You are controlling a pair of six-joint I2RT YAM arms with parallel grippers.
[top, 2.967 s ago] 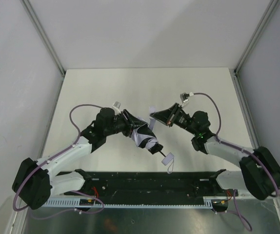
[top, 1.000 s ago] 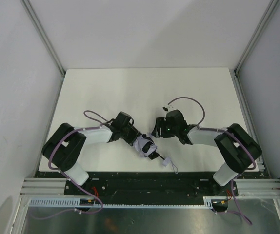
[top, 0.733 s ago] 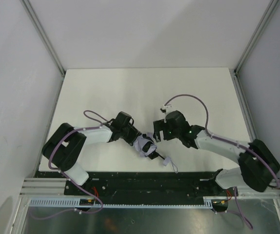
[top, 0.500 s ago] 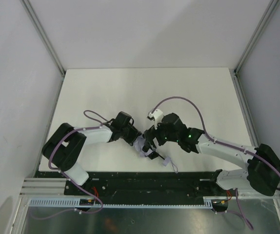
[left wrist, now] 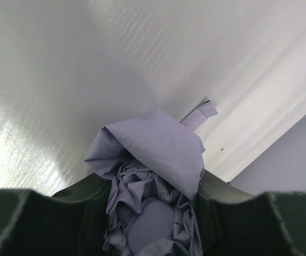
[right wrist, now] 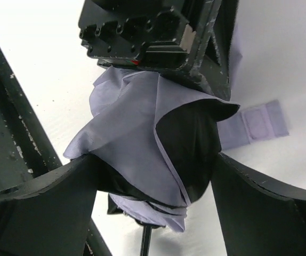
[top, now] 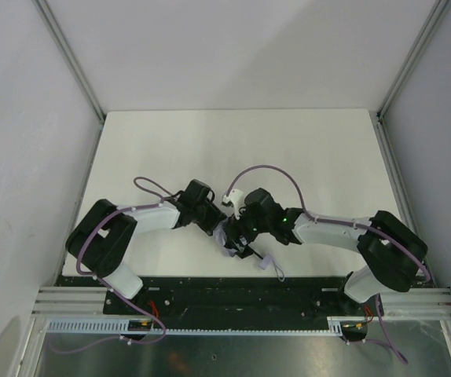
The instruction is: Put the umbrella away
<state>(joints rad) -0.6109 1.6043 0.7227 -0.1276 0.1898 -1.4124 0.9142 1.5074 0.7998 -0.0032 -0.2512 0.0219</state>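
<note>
The umbrella (top: 227, 235) lies near the table's front edge as a crumpled lavender-grey bundle. Its thin black shaft and looped strap (top: 274, 266) trail toward the front right. My left gripper (top: 215, 225) is shut on the bunched canopy; in the left wrist view the fabric (left wrist: 152, 160) fills the gap between the fingers of that gripper (left wrist: 153, 213). My right gripper (top: 240, 232) comes in from the right and stands open. In the right wrist view its fingers (right wrist: 46, 202) flank the canopy (right wrist: 131, 133) just below the left gripper's black body (right wrist: 153, 32). The black shaft (right wrist: 145, 242) pokes out underneath.
A black rail (top: 233, 292) runs along the near edge of the white table (top: 249, 149), close beside the umbrella. A small fabric closure tab (right wrist: 254, 125) lies flat on the table. Grey walls with aluminium posts (top: 72, 63) enclose the sides.
My right arm has swung left and brought its widened jaws around the umbrella. The left gripper has kept its hold while coming down close to the table.
</note>
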